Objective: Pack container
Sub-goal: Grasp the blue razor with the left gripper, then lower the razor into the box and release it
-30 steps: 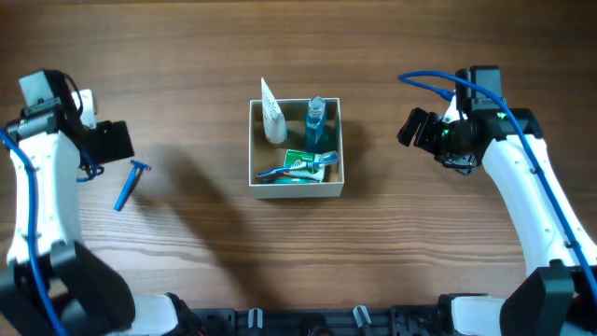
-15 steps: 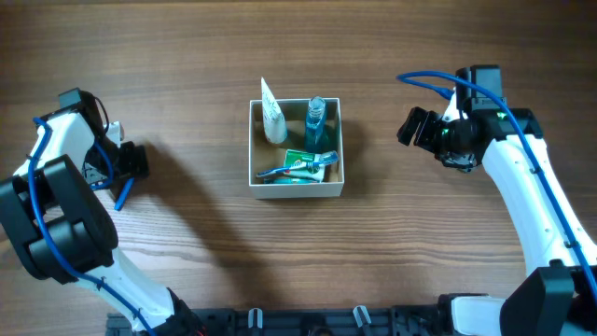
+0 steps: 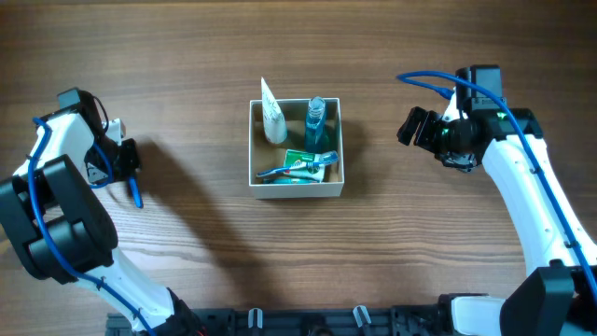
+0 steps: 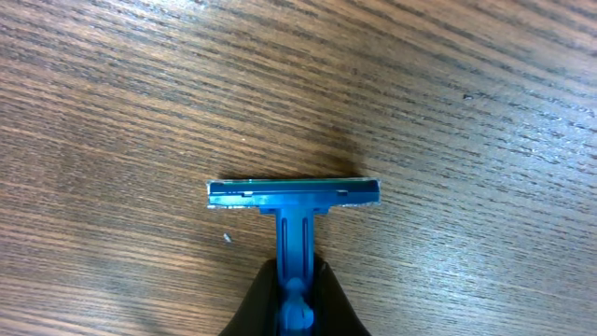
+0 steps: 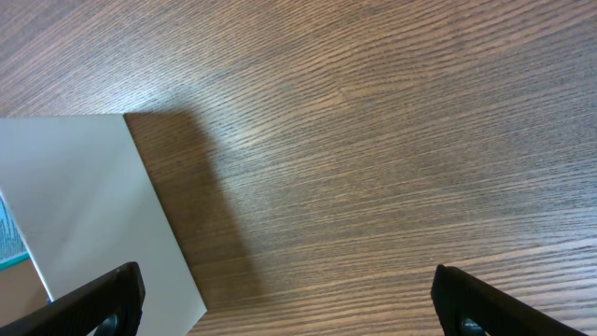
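Left pincer [image 3: 124, 159]: clenched on the handle of a blue razor [image 4: 294, 201], at the far left of the counter [image 3: 187, 56].
Blue razor: the head points away from the fingers and is turned crosswise, and a shadow lies just beyond it on the wood. Whether it has cleared the counter I cannot tell.
Container [image 3: 296, 191]: mid-counter and well apart from the razor. It already holds a white tube [image 3: 272, 117], a blue bottle [image 3: 316, 121], a toothbrush [image 3: 298, 170] and a green box [image 3: 306, 157].
Right pincer [image 3: 415, 128]: released, with its fingers spread wide and nothing between them. It sits off the container's right side, and the white wall shows at the left edge of its wrist view.
Step in hand: by my reading, the pick-up of the last loose toiletry, with the grasp already made.
Next move: likely lift the razor clear and carry it rightward over the container's near wall. Then let it go into the free space at the left of the box, keeping the head off the upright tube and bottle.
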You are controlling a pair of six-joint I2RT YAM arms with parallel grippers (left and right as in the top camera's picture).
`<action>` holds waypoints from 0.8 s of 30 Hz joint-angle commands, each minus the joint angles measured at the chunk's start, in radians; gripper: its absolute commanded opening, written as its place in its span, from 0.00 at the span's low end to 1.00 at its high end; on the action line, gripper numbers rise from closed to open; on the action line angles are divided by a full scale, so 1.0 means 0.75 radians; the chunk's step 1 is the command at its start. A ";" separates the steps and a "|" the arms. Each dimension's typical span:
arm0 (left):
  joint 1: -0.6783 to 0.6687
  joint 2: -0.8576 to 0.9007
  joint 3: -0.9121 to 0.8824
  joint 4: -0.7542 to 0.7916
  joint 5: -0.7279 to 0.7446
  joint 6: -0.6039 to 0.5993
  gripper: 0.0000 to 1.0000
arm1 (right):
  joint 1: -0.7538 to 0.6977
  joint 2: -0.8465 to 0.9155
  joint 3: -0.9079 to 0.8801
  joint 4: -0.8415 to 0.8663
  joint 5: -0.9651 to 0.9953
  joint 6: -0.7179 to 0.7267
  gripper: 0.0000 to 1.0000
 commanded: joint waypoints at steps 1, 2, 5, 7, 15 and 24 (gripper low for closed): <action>0.005 0.012 -0.011 -0.002 0.128 -0.035 0.04 | -0.003 0.011 -0.006 -0.011 0.003 -0.015 1.00; -0.004 -0.032 0.030 -0.034 0.136 -0.034 0.04 | -0.003 0.011 -0.006 -0.011 0.003 -0.015 1.00; -0.068 -0.212 0.146 -0.122 0.189 -0.034 0.04 | -0.003 0.011 -0.006 -0.012 0.003 -0.015 1.00; -0.182 -0.400 0.165 -0.106 0.248 0.013 0.04 | -0.003 0.011 -0.006 -0.010 0.003 -0.015 1.00; -0.956 -0.760 0.164 -0.141 0.235 0.509 0.04 | -0.003 0.011 -0.006 0.001 0.005 -0.008 1.00; -1.388 -0.669 0.144 -0.155 0.220 0.783 0.04 | -0.003 0.011 -0.006 0.002 0.004 -0.004 1.00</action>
